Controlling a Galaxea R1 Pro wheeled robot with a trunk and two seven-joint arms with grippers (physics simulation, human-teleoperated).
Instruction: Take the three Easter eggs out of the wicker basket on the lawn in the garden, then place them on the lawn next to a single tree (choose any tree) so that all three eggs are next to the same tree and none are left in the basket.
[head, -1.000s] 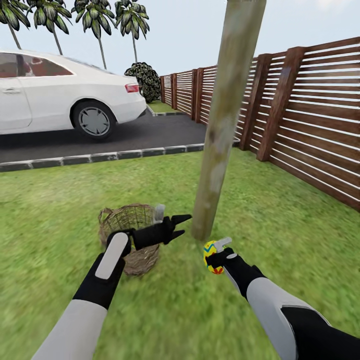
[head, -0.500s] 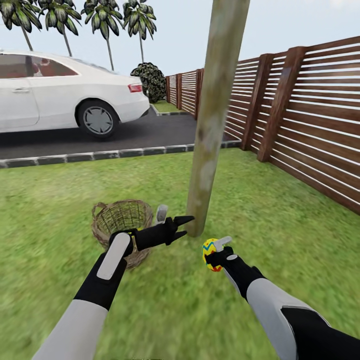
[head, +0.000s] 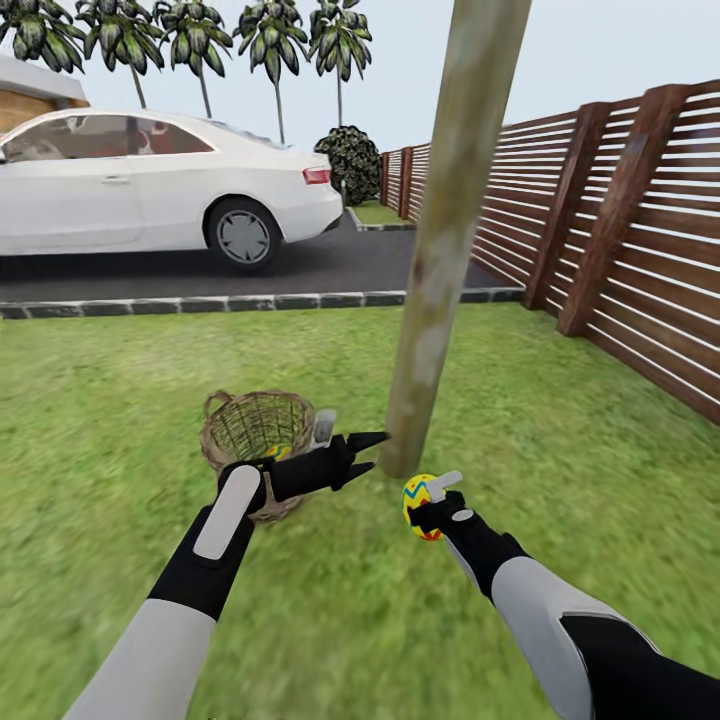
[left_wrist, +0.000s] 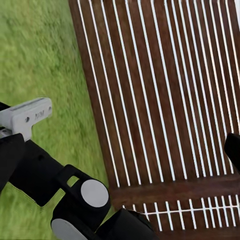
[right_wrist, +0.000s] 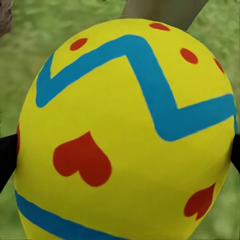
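1. The right pincer (head: 428, 505) is clamped on a yellow Easter egg with blue zigzag bands and red hearts and dots (head: 418, 502), one finger on each flank; the right wrist view has that egg (right_wrist: 125, 135) bulging between the dark finger edges.
2. The egg hangs clear above the mottled green lawn (head: 560, 440), not yet set down.
3. The relation that counts: the foot of the tall, pale grey-green mottled tree trunk (head: 440, 260) stands just beyond the held egg and a shade to the robot's left. Close, but not touching.
4. The right arm is clearly the nearer one for this placement; judging from here, a short drop to the grass beside the trunk's base would do it.
5. The left pincer (head: 365, 452) is spread, black fingers apart with nothing between them, pointing toward the trunk's foot.
6. The small round basket of brown woven twigs (head: 255, 440) sits on the grass under the left forearm, near the tree on its left side.
7. A sliver of yellow and blue (head: 279, 452) peeks inside the basket by the left wrist, likely another egg; the third cannot be made out.
8. Behind: a white car (head: 150, 185) on the asphalt, a slatted brown wooden fence (head: 620, 230) to the right.
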